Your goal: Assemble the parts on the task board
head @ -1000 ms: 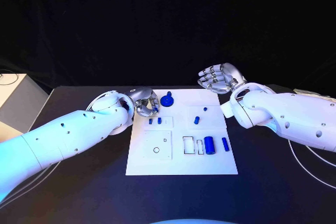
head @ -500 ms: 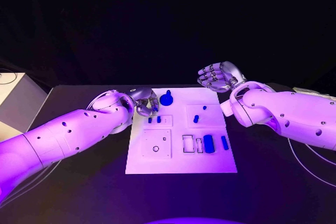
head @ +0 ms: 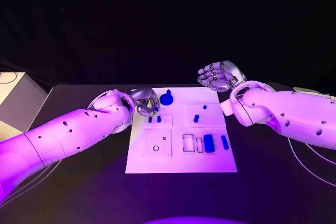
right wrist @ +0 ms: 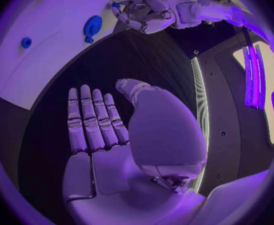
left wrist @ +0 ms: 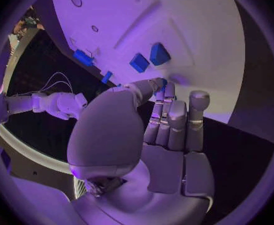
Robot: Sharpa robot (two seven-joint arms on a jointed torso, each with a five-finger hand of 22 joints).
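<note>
Task board (head: 180, 161) on black table (head: 84, 185), dark backdrop, pale box (head: 15, 100) at table's side

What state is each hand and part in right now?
left hand: over the board's far left corner, a small blue part in its fingers.
right hand: raised beyond the far right corner, holding nothing.
round blue part: lying on the task board.
long blue parts: lying flat on the board.

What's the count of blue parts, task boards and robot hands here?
Blue parts on the board: 7
White task board: 1
Hands: 2, the left hand and the right hand
Total: 10
</note>
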